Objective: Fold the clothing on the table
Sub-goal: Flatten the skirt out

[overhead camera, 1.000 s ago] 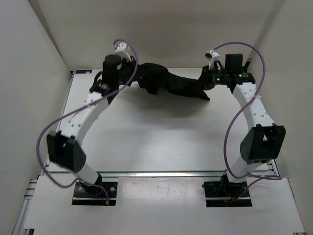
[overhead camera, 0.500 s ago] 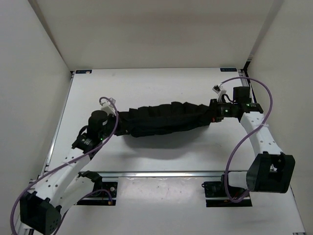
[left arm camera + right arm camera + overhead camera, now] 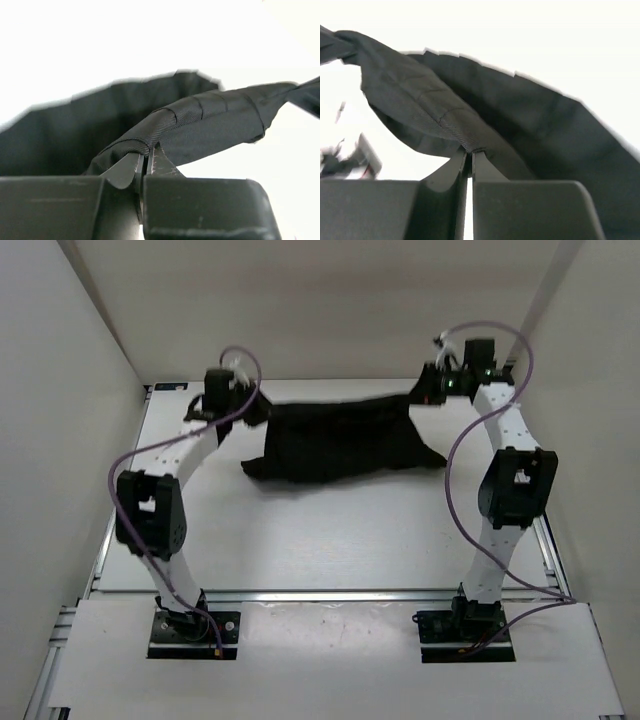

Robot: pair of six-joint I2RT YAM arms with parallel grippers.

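Surface: the white table [image 3: 330, 550] lay below.
Garment: the black clothing [image 3: 335, 440] hung stretched between both arms.
Grip: left gripper [image 3: 146, 159] and right gripper [image 3: 470, 154] each pinched its upper edge.

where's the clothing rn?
In the top view, the clothing spans the far centre of the table. It is pinched at its far corners by the left gripper and the right gripper.
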